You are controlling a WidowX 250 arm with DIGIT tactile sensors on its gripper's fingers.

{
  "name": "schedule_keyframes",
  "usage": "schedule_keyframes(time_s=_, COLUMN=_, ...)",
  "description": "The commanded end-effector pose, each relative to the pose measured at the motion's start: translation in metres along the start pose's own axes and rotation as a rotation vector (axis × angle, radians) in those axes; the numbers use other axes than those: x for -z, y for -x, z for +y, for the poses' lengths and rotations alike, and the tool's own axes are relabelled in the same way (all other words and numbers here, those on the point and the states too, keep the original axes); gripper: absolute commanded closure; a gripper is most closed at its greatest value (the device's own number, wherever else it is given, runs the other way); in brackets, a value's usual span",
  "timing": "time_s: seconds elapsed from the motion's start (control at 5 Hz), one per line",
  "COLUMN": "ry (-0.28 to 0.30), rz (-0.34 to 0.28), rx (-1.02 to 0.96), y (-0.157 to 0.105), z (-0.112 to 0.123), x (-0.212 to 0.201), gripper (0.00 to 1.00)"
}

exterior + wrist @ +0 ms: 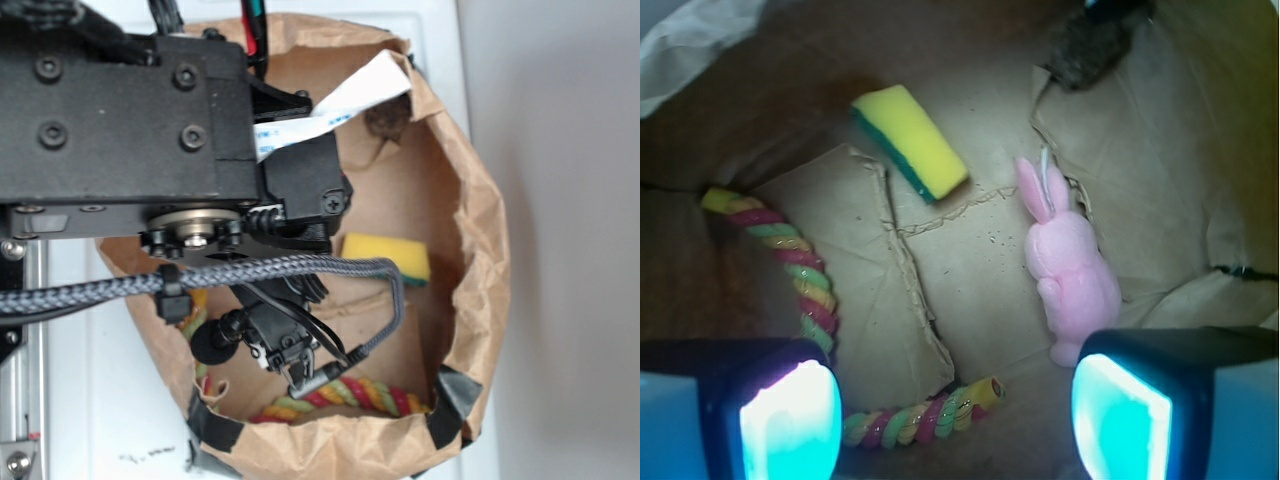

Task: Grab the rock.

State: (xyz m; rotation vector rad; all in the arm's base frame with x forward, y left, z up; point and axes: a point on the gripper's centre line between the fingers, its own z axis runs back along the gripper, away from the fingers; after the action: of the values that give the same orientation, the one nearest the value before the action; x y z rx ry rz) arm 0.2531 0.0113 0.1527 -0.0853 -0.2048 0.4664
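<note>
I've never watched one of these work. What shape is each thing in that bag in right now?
Fingers: open, holding nothing.
Rock: untouched, in the far corner.
Sponge: lying flat, yellow side up.
Bunny: lying down.
Rope: curved along the bag's edge.
Paper bag: open, top rolled down.

Rough, matt rock [1087, 47], creased brown paper bag [970, 270], fuzzy plush bunny [1072, 262], porous sponge [910, 140].

The black robot arm [130, 110] fills the upper left of the frame, over a brown paper bag [480, 230]. Inside the bag, the rock [385, 120] sits near the top, a yellow sponge [388, 257] at center right, and a striped rope [350, 395] along the bottom.
</note>
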Motion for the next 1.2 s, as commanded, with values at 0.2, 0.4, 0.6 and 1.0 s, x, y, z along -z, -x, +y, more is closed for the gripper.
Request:
schedule_keyframes(time_s=0.2, ry=0.009, rz=-0.102, rx=-0.162, y=-0.021, z=0.01, x=-0.013, gripper=0.0)
schedule_keyframes(time_s=0.4, ry=0.027, rz=-0.124, rx=-0.21, y=-0.035, z=0.021, x=-0.015, gripper=0.0)
schedule_keyframes(time_s=0.6, ry=0.088, rz=-0.202, rx=-0.286, y=-0.047, z=0.023, x=-0.009, gripper=0.0)
schedule_keyframes(time_s=1.0, ry=0.047, rz=-0.267, rx=-0.252, y=-0.055, z=0.029, x=0.022, gripper=0.0)
